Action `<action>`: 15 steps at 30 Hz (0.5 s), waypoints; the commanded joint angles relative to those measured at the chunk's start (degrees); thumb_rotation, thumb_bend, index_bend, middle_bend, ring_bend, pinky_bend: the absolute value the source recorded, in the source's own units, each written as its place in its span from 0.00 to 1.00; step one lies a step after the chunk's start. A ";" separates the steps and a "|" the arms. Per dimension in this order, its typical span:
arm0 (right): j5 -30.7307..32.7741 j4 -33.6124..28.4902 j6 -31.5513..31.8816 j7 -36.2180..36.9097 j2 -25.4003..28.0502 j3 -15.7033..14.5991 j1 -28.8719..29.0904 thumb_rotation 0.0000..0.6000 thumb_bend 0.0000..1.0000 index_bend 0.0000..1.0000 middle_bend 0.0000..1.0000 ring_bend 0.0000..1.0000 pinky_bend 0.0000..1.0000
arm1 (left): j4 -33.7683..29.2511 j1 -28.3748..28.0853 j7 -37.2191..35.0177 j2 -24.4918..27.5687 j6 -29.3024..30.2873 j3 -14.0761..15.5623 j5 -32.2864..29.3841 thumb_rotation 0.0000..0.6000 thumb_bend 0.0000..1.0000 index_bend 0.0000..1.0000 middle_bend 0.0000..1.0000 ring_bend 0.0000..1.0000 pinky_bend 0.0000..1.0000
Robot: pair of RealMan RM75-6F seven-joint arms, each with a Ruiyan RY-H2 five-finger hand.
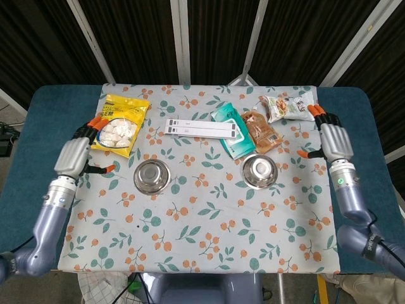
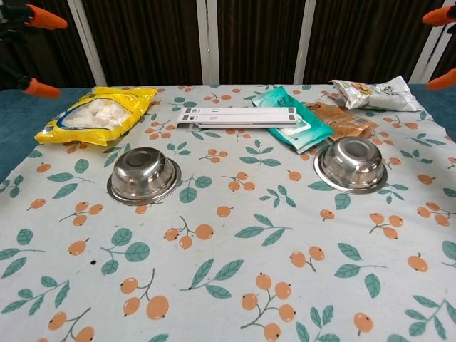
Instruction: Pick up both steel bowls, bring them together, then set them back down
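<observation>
Left hand (image 1: pixel 74 154): raised at the cloth's left edge, orange-tipped fingers (image 1: pixel 95 121) spread, holding nothing. Right hand (image 1: pixel 334 140): raised at the cloth's right edge, fingers apart, likewise empty.

Left steel bowl (image 1: pixel 152 176): round, shiny, shallow, upside down on the floral tablecloth (image 1: pixel 202 221), inboard of the left hand and apart from it.

Right steel bowl (image 1: pixel 259 171): same make, upside down, inboard of the right hand, well apart from the first bowl.

Yellow snack bag (image 1: pixel 119 123): just beside the left hand's fingers. Teal packet (image 1: pixel 231 132) and brown packet (image 1: pixel 261 130): beyond the right bowl.
</observation>
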 commanded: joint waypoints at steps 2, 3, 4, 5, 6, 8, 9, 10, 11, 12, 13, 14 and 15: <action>-9.69 1.27 0.57 11.10 4.65 -1.51 -4.50 1.00 0.07 0.05 0.00 0.08 0.00 | -4.51 4.78 4.02 5.59 5.17 3.43 2.00 1.00 0.00 0.15 0.00 0.00 0.03; -11.59 1.73 1.22 12.84 5.01 -2.08 -5.08 1.00 0.07 0.05 0.00 0.08 0.00 | -5.03 5.78 4.00 6.55 6.22 4.04 2.95 1.00 0.00 0.15 0.00 0.00 0.03; -13.29 2.19 2.02 14.54 5.31 -2.62 -5.67 1.00 0.07 0.05 0.00 0.08 0.00 | -5.47 6.86 3.65 7.48 7.24 4.68 4.08 1.00 0.00 0.15 0.00 0.00 0.03; -14.78 2.62 2.94 16.26 5.57 -3.04 -6.27 1.00 0.07 0.05 0.00 0.08 0.00 | -5.76 8.01 2.98 8.37 8.25 5.33 5.28 1.00 0.00 0.15 0.00 0.00 0.03; -16.48 3.04 4.33 18.75 5.89 -3.46 -7.12 1.00 0.07 0.06 0.00 0.08 0.00 | -5.90 9.59 1.76 9.50 9.51 6.24 6.93 1.00 0.00 0.15 0.00 0.00 0.03; -18.49 3.29 6.77 22.45 6.39 -3.94 -8.57 1.00 0.07 0.07 0.00 0.08 0.00 | -5.59 11.92 -0.56 10.98 11.18 7.66 9.54 1.00 0.00 0.15 0.00 0.00 0.03; -19.50 3.14 8.75 23.87 6.84 -4.27 -9.75 1.00 0.07 0.09 0.00 0.08 0.00 | -5.28 13.53 -1.98 11.85 12.34 8.70 10.97 1.00 0.00 0.15 0.00 0.00 0.03; -20.62 3.06 10.16 24.52 7.32 -4.83 -10.63 1.00 0.07 0.10 0.00 0.08 0.00 | -4.97 14.69 -3.34 12.46 13.15 9.53 12.56 1.00 0.00 0.15 0.00 0.00 0.03; -21.84 2.80 11.57 24.68 8.02 -5.70 -11.72 1.00 0.07 0.10 0.00 0.08 0.00 | -4.46 16.13 -5.01 13.06 14.27 10.58 14.66 1.00 0.00 0.15 0.00 0.00 0.03; -22.66 2.39 12.73 24.40 8.60 -6.34 -12.59 1.00 0.07 0.11 0.00 0.09 0.00 | -4.11 17.17 -5.94 13.43 15.11 11.40 16.10 1.00 0.00 0.15 0.00 0.00 0.03; -23.45 1.66 14.28 23.89 9.24 -6.93 -13.63 1.00 0.07 0.11 0.00 0.09 0.00 | -3.90 18.20 -6.60 13.83 15.88 12.29 17.49 1.00 0.00 0.15 0.00 0.00 0.03; -24.21 0.82 15.84 23.17 9.92 -7.50 -14.68 1.00 0.07 0.11 0.00 0.09 0.00 | -3.83 19.20 -7.19 14.30 16.60 13.26 19.01 1.00 0.00 0.15 0.00 0.00 0.03; -24.97 -0.20 17.25 22.32 10.69 -8.16 -15.73 1.00 0.07 0.11 0.00 0.09 0.00 | -3.89 20.20 -7.95 14.75 17.48 14.15 20.63 1.00 0.00 0.15 0.00 0.00 0.03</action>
